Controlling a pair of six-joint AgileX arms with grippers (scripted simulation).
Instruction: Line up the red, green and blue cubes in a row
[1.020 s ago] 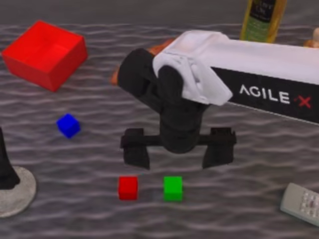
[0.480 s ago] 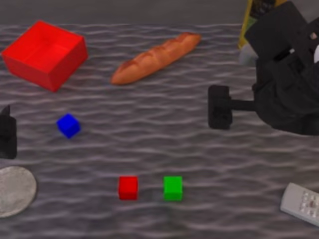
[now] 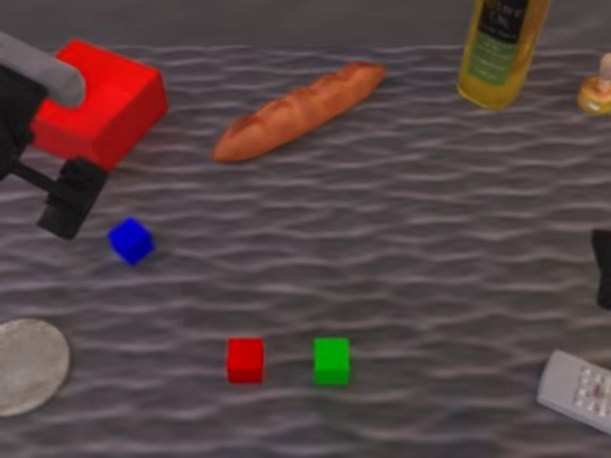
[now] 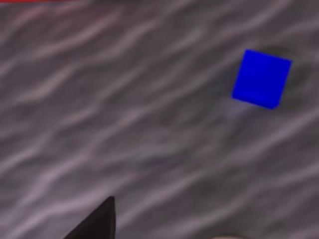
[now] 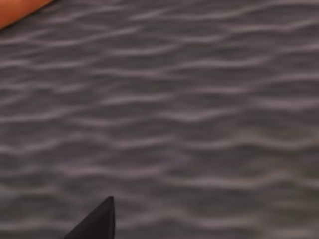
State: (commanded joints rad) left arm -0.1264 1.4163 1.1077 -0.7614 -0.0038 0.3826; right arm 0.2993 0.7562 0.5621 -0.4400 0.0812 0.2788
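Left gripper point(image 3: 69, 198) hangs just beside the blue cube point(image 3: 131, 240), toward the red box point(image 3: 115, 100); whether its jaws stand wide or narrow, I cannot tell. Small, rigid and probably light, the cube should pinch safely across two opposite flat faces. Red cube point(image 3: 245, 360) and green cube point(image 3: 331, 361) sit paired nearer the worktop's front. Right gripper point(image 3: 601, 269) is parked at the right edge.

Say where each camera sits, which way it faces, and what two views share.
Top view: above the table, looking down; left arm at left, right arm at the right edge.
Left wrist view: on the left wrist, facing the tabletop and blue cube; one dark tip shows.
Right wrist view: on the right wrist, facing bare table; a bread corner.
Shared: top and left wrist both show the blue cube.
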